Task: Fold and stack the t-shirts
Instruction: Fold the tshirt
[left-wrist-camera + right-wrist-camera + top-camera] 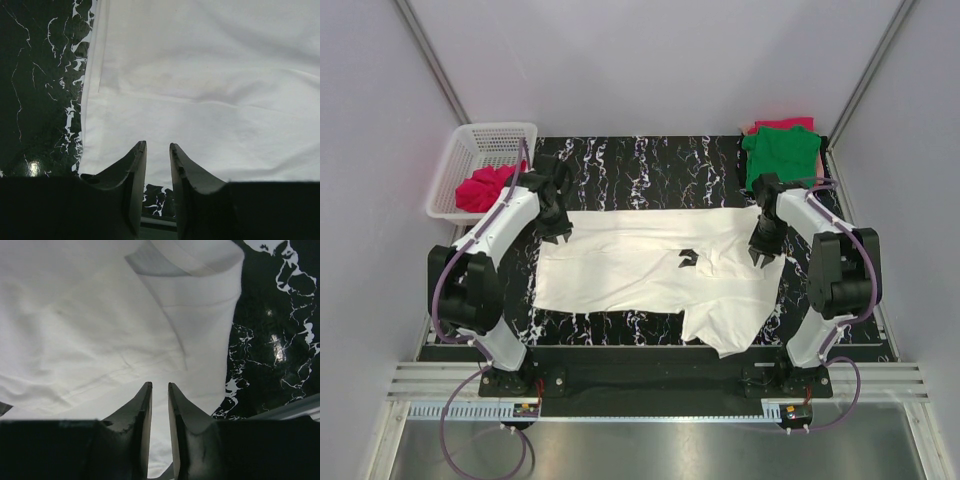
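**Both grippers over the white shirt**

My left gripper (157,145) sits at the back-left corner of the white shirt (640,265). Its fingers (135,170) stand a narrow slit apart. Through that slit I see shirt edge above and marbled table (40,75) below, so this hand holds nothing. The shirt's stitched edge runs up my wrist view just left of my fingers, with bare table beyond it.

My right gripper (160,384) is at the shirt's right end, near the table's right side. Here too the fingers are only a thin gap apart (no wider than on the left). White cloth fills the gap, but I see it lying under me rather than pinched. Ahead of these fingers a flap of the shirt (190,270) curls up and over, showing its greyer inner face.

The white shirt lies spread flat across the middle of the table, between my two arms, with one part reaching toward the near edge. A small dark mark (690,260) shows near its middle.

The green shirt (782,155) lies folded at the back-right corner on a red cloth (785,124). A crumpled red shirt (485,187) sits in the white basket (470,132) at the back left.
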`<state>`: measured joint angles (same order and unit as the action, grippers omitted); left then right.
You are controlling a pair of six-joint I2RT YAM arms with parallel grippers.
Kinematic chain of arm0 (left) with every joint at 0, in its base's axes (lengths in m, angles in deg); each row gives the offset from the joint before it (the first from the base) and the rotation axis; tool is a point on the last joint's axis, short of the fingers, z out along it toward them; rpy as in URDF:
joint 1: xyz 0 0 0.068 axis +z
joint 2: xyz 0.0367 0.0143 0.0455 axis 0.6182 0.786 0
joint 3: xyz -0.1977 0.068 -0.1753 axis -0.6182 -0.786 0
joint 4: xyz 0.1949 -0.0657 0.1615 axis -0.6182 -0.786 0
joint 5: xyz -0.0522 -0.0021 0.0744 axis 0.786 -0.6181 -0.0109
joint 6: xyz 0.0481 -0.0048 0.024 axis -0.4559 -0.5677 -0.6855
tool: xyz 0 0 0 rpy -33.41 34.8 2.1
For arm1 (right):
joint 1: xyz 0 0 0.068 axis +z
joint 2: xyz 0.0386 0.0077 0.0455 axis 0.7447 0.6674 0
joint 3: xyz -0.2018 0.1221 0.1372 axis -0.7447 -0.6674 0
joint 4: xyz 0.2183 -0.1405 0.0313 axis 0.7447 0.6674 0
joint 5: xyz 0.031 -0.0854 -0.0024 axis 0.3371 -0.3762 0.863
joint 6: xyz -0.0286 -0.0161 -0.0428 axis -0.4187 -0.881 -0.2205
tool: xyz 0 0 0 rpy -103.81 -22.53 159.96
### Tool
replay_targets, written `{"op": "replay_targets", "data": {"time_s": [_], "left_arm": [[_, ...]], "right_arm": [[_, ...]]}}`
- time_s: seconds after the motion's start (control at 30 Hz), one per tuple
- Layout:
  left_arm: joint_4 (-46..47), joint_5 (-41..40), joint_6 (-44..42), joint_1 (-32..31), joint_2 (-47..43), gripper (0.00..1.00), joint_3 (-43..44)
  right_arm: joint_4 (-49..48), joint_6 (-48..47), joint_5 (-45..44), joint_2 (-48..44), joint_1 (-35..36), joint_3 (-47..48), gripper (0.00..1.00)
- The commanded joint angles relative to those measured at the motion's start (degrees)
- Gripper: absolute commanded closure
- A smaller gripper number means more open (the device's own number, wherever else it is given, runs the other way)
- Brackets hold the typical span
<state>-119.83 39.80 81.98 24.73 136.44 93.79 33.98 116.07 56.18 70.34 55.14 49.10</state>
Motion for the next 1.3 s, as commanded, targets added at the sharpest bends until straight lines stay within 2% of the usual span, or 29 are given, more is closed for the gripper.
{"op": "replay_targets", "data": {"time_s": [0.0,0.33,0.43,1.17,1.27], "left_arm": [[1.12,0.24,-2.13,0.09,-2.74,0.69,0.25],[-0.38,-1.43,-3.8,0.09,-2.48,0.69,0.34],[-0.38,-1.34,-3.8,0.09,-2.21,0.69,0.34],[-0.38,-2.4,-3.89,0.09,-1.95,0.7,0.07],[-0.38,-2.4,-3.89,0.09,-1.86,0.7,0.25]], "right_arm": [[-2.14,4.87,-4.97,-4.61,-0.24,-2.76,0.73],[-1.09,4.88,-8.58,-1.98,-0.68,-3.72,0.71],[-1.09,5.58,-8.84,-2.24,-1.2,-5.83,0.59],[-5.4,4.0,-3.39,1.36,-2.43,-8.65,0.59],[-5.92,3.91,-2.78,1.71,-2.35,-8.83,0.61]]}}
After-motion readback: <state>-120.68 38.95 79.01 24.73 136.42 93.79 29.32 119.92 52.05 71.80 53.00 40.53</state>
